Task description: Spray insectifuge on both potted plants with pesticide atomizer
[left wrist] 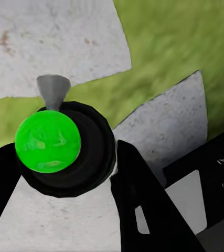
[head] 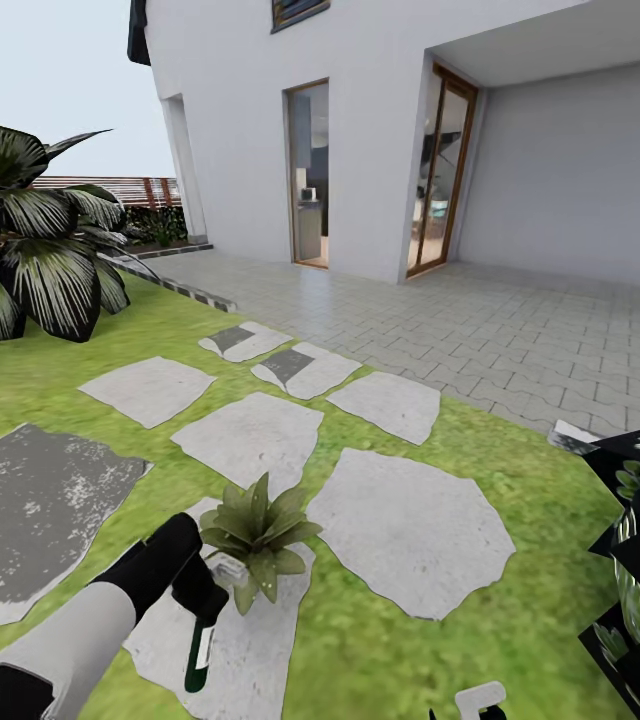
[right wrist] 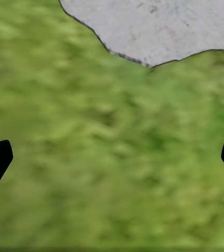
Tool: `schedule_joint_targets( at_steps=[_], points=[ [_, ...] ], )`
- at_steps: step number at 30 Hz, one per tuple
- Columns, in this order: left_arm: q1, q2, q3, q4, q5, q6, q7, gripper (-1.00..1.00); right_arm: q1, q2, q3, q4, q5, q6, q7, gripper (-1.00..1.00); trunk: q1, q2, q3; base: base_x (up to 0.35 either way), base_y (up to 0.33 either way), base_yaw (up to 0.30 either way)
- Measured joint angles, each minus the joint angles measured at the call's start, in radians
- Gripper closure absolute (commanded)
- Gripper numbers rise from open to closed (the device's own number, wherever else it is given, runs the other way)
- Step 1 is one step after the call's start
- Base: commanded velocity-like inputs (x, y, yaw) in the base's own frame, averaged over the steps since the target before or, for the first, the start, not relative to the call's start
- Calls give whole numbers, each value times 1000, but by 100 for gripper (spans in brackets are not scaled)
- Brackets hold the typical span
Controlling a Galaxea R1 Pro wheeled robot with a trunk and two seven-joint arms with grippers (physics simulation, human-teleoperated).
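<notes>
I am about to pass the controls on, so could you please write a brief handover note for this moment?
Left gripper: shut on the pesticide atomizer, beside a potted plant on the stepping stones.
Right gripper: open, holding nothing, over the lawn.
Done: atomizer picked up and brought to this plant.
Left: small insectifuge specks already show on the leaves; finish spraying this plant, then find the second.
</notes>
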State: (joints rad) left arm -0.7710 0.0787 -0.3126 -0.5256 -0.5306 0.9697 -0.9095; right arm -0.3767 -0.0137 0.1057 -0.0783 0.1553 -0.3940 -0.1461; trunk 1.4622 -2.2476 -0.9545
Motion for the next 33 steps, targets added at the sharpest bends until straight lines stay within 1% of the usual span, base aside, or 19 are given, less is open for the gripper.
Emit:
schedule_joint_targets(
  at_steps=[3, 7, 10, 11, 14, 16, 20, 22, 24, 26, 27, 28, 31, 33],
  points=[
    [7, 14, -1, 10, -3, -3, -1, 100, 0, 0, 0, 0, 0, 0, 0, -100, 0, 0, 0, 0, 0, 0],
    [13, 60, -3, 18, -4, -7, -2, 100, 0, 0, 0, 0, 0, 0, 0, -100, 0, 0, 0, 0, 0, 0],
    [14, 58, -4, 14, 4, -4, -2, 100, 0, 0, 0, 0, 0, 0, 0, -100, 0, 0, 0, 0, 0, 0],
    [8, 51, -1, 6, 9, -2, -4, 100, 0, 0, 0, 0, 0, 0, 0, -100, 0, 0, 0, 0, 0, 0],
    [-3, 39, 0, 1, 10, 0, -8, 100, 0, 0, 0, 1, 0, 0, 0, -100, 0, 0, 0, 0, 0, 0],
    [-5, 36, 0, 0, 8, 1, -17, 100, 0, 0, 0, 0, 0, 0, 0, -100, 0, 0, 0, 0, 0, 0],
    [-23, 44, -9, -1, 1, 0, -87, 100, 0, 0, 0, 0, 0, 0, 0, -100, 0, 0, 0, 0, 0, 0],
    [-38, 48, -25, -2, -12, -2, -120, 100, 0, 0, 0, 1, 0, 0, 0, -100, 0, 0, 0, 0, 0, 0],
    [-57, 48, -42, -2, -36, -2, -158, 100, 0, 0, 0, 1, 0, 0, 0, -100, 0, 0, 0, 0, 0, 0],
    [-76, 42, -48, -2, -58, -2, -183, 100, 0, 0, 0, 1, 0, 0, 0, -100, 0, 0, 0, 0, 0, 0],
    [-94, 38, -50, -1, -72, -2, -196, 100, 0, 0, 0, 1, 0, 0, 0, -100, 0, 0, 0, 0, 0, 0],
    [-108, 37, -51, -1, -80, -2, -204, 100, 0, 0, 0, 1, 0, 0, 0, -100, 0, 0, 0, 0, 0, 0],
    [-139, 36, -53, 0, -88, -1, -230, 100, 0, 0, 0, 1, 0, 0, 0, -100, 0, 0, 0, 0, 0, 0],
    [-166, 40, -55, 1, -90, -1, -269, 100, 0, 1, 0, 1, 0, 0, 0, -100, 0, 0, 0, 0, 0, 0]
  ],
)
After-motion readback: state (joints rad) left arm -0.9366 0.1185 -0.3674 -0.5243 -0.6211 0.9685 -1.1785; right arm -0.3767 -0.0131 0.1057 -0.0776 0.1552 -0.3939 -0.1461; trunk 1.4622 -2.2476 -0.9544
